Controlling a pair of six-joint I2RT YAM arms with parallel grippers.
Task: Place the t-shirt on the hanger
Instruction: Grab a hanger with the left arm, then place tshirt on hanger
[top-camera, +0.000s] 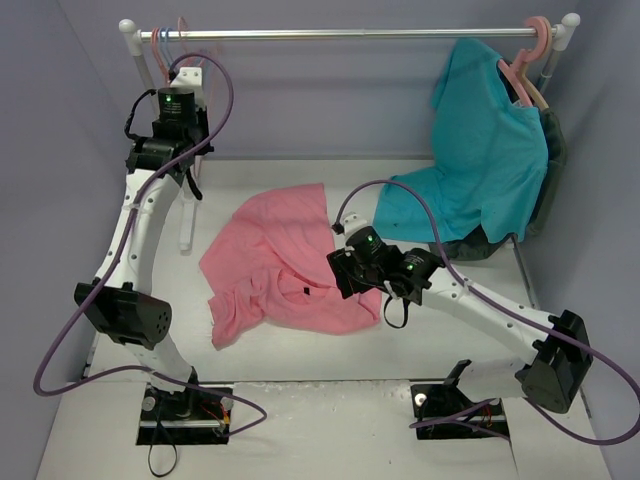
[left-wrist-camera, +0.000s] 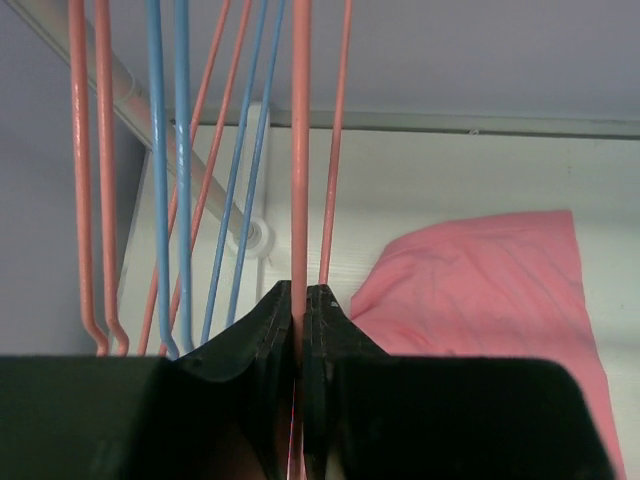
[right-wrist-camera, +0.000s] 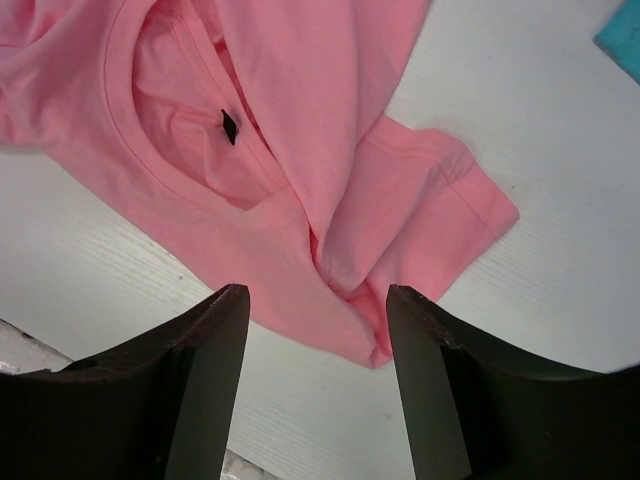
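My left pincer (left-wrist-camera: 298, 300) is clamped on the hanger (left-wrist-camera: 300, 150), stiff thin wire rising straight ahead of it. My right pincer (right-wrist-camera: 318, 305) hangs spread over the t-shirt (right-wrist-camera: 330, 100), crumpled on the counter (right-wrist-camera: 540, 130) beneath. It's soft, light cloth, so I'd pinch the collar (right-wrist-camera: 128, 150) up-left.

- t-shirt (top-camera: 270, 265): plain pink, no print; small black tag (right-wrist-camera: 229, 125) inside the collar.
- hanger (left-wrist-camera: 300, 150): salmon-pink wire.
- thin hangers (left-wrist-camera: 185, 150) at 9 o'clock of it: light blue.
- larger t-shirt (top-camera: 480, 170), 2 o'clock: teal.
- table (top-camera: 330, 365): white.
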